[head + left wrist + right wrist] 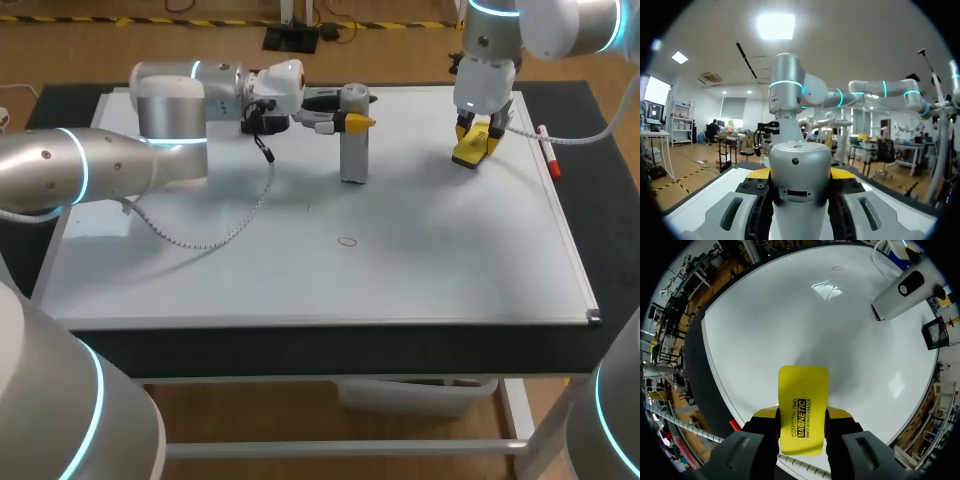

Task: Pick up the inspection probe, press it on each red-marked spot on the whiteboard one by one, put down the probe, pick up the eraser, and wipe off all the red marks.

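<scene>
**Reference point.** All positions are given from the red mark point(347, 241), a small oval outline on the whiteboard point(450, 280). It is the only red mark fully visible on the board.

**Probe position.** The inspection probe point(354, 158) stands beyond the red mark, on the side away from the robot and almost straight in line with it. Bare board separates the two. The probe's long axis is upright, with its base toward the board. These views do not show whether the base touches the surface.

**Left gripper.** The left gripper point(352, 121) lies level, coming in from the left of the red mark, and is clamped on the upper body of the probe. The left wrist view shows one yellow-tipped finger against each side of the silver housing.

**Right gripper.** The right gripper point(476, 138) hangs beyond the red mark and well to its right, farther from it than the probe. Its fingers are closed on the eraser point(468, 152), which is yellow and projects past the fingertips toward the board. Contact between eraser and board cannot be confirmed.

**Coming move (judgement).** The probe arm is the nearer one to the red mark. To press the mark, the probe needs to travel toward the robot, held upright, then descend so that its base lands on the oval. Little sideways correction appears necessary. The eraser arm stands well apart from that path.

**Other items.** A red marker pen point(548, 160) lies at the board's edge, far to the right of the red mark and beyond it.
</scene>
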`<state>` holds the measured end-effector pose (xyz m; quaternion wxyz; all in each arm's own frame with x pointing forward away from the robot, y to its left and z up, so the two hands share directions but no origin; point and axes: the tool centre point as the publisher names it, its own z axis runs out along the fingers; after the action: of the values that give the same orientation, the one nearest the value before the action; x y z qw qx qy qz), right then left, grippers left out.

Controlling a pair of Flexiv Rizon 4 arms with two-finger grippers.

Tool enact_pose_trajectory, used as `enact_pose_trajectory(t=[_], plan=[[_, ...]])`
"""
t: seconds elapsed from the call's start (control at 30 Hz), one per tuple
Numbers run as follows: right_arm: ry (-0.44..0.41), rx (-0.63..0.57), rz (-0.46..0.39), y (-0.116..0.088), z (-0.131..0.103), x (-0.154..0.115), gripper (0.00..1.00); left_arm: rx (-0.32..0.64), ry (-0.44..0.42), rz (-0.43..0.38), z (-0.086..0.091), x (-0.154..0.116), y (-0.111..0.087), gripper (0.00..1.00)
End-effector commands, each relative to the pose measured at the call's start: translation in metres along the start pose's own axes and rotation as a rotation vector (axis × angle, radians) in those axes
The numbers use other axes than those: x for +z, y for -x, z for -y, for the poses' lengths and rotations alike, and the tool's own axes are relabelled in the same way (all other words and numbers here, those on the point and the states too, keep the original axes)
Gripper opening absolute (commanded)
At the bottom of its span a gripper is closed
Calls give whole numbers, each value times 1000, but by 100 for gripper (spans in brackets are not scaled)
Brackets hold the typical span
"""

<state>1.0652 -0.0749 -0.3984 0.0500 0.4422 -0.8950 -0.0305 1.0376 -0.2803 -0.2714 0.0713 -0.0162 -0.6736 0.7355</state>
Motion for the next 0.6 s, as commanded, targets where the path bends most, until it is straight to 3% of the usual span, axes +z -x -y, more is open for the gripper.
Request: enact_pose_trajectory(t=[0.03, 0.33, 0.6], plan=[[-1, -2, -3, 0, 1, -1, 0, 2, 3, 10, 0, -3, -2, 0], [-1, -2, -3, 0, 1, -1, 0, 26, 5, 18, 20, -11, -5, 0], [-1, -2, -3, 0, 1, -1, 0, 47, 6, 61, 39, -44, -9, 0]])
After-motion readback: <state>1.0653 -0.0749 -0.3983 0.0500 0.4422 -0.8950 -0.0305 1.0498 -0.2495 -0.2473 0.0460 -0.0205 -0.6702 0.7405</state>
